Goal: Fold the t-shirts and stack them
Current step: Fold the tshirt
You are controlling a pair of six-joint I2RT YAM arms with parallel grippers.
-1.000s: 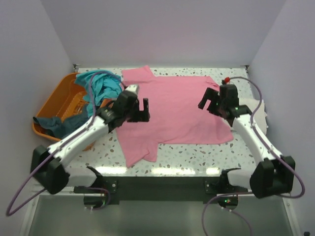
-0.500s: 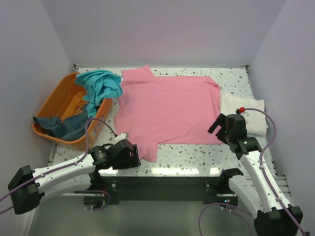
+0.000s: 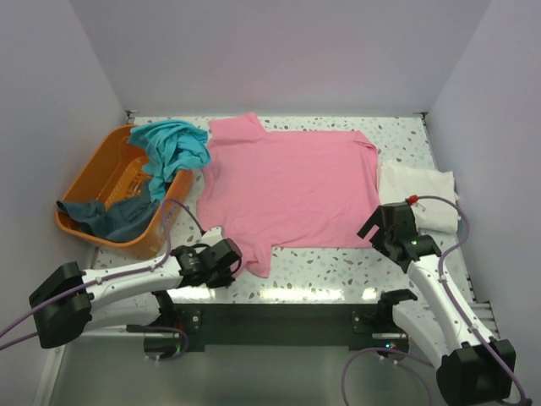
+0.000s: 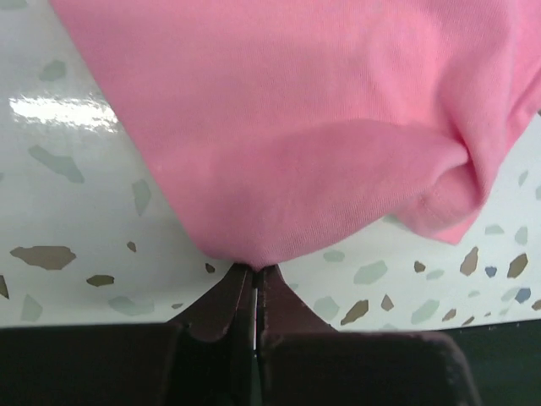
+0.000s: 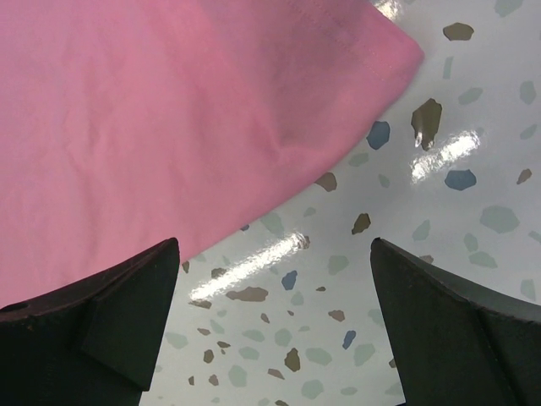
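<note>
The pink t-shirt (image 3: 287, 190) is spread flat. Its near left edge is pinched by the closed left gripper (image 4: 255, 275); the wide-open right gripper (image 5: 275, 254) is held over its near right corner.

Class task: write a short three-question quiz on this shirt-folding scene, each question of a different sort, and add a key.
1. True or false: the left claw is shut on an edge of the pink t-shirt.
2. Where is the teal t-shirt? A: on the pink t-shirt. B: in the orange basket, spilling over its rim. C: held in the left claw.
3. Fill the gap: the right claw, beside a corner of the pink t-shirt, stands ____ and holds nothing.

Key: 1 true; 2 B; 3 open.
</note>
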